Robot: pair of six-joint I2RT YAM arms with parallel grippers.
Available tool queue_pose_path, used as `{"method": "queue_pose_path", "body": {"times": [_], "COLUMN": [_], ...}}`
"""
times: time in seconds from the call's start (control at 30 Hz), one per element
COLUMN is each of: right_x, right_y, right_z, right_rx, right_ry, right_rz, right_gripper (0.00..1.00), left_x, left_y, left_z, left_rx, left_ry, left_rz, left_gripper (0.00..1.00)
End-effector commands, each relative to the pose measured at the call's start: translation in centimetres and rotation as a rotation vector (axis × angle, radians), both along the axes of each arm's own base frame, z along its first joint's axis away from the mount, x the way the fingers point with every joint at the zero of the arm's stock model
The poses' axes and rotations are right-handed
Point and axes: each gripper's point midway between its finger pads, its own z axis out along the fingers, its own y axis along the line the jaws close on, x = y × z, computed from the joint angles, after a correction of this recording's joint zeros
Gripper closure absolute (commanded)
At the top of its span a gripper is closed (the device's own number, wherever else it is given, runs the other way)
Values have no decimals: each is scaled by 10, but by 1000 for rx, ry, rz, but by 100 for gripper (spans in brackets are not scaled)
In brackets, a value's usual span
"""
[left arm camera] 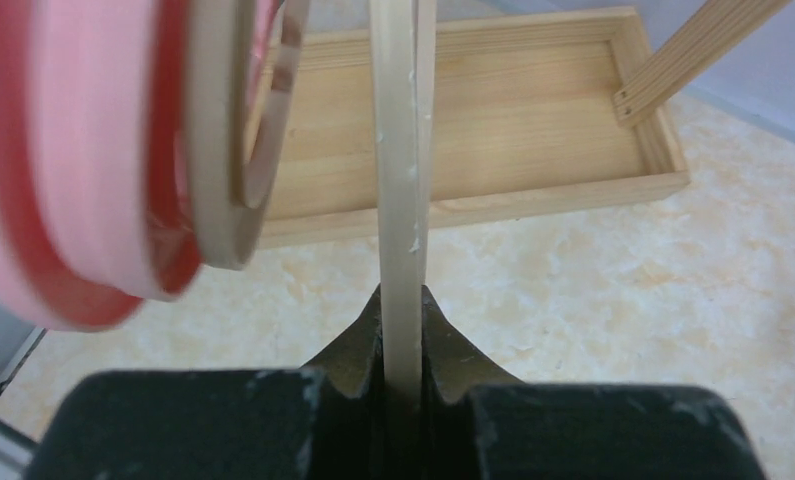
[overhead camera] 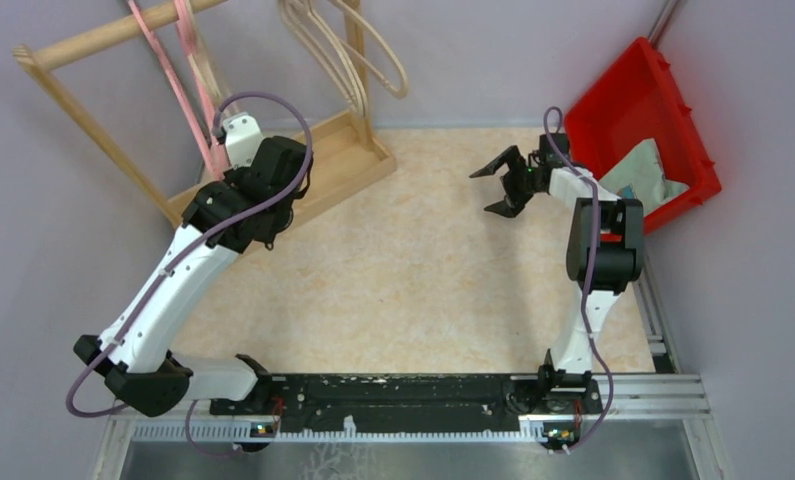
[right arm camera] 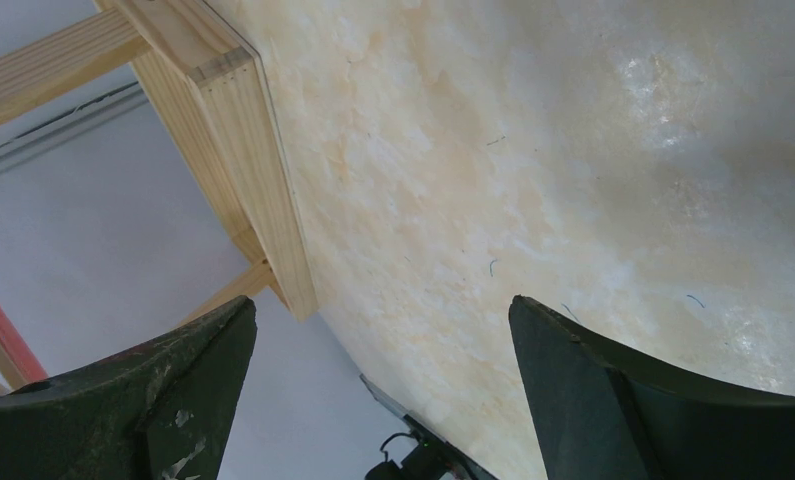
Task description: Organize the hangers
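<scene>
Pink hangers (overhead camera: 178, 75) hang from the left end of the wooden rack's top pole, with a beige hanger (overhead camera: 204, 75) beside them. More beige hangers (overhead camera: 345, 55) hang further right. My left gripper (overhead camera: 217, 157) is at the rack's left side, under the pink ones. In the left wrist view it (left arm camera: 403, 330) is shut on a thin beige hanger bar (left arm camera: 403, 170). Pink hangers (left arm camera: 63, 200) and another beige one (left arm camera: 228, 160) hang blurred close on the left. My right gripper (overhead camera: 483, 192) is open and empty above the table's right part, also in the right wrist view (right arm camera: 383, 310).
The light wooden rack has a tray base (overhead camera: 348, 160), seen in the left wrist view (left arm camera: 513, 110) and the right wrist view (right arm camera: 248, 150). A red bin (overhead camera: 678, 110) holding a pale packet (overhead camera: 641, 175) stands tilted at the back right. The table (overhead camera: 413, 280) is beige marble.
</scene>
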Motion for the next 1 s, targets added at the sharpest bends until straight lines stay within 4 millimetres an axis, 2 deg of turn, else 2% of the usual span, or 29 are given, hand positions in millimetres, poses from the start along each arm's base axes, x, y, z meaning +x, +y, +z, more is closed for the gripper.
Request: {"method": "queue_pose_path", "body": {"times": [0.0, 0.23, 0.47, 0.57, 0.73, 0.83, 0.97], "right_x": [6, 6, 4, 5, 6, 5, 5], "right_y": [0, 0, 0, 1, 2, 2, 3], "right_z": [4, 4, 3, 4, 3, 3, 1], "right_rx": [14, 16, 23, 24, 34, 37, 44], "right_ry": [-33, -33, -33, -35, -36, -34, -28], "right_rz": [5, 5, 3, 5, 3, 6, 7], "right_gripper": [3, 3, 3, 3, 3, 3, 3], "left_x": [-21, -4, 22, 30, 47, 56, 69], "left_y": [26, 7, -34, -61, -97, -106, -106], "left_z": [-9, -2, 29, 41, 45, 46, 45], "left_rx": [13, 2, -4, 0, -26, -20, 15], "left_ry": [9, -1, -42, -59, -73, -84, -89], "left_rz": [97, 27, -97, -161, -238, -253, -237], "left_gripper": [100, 100, 100, 100, 100, 100, 100]}}
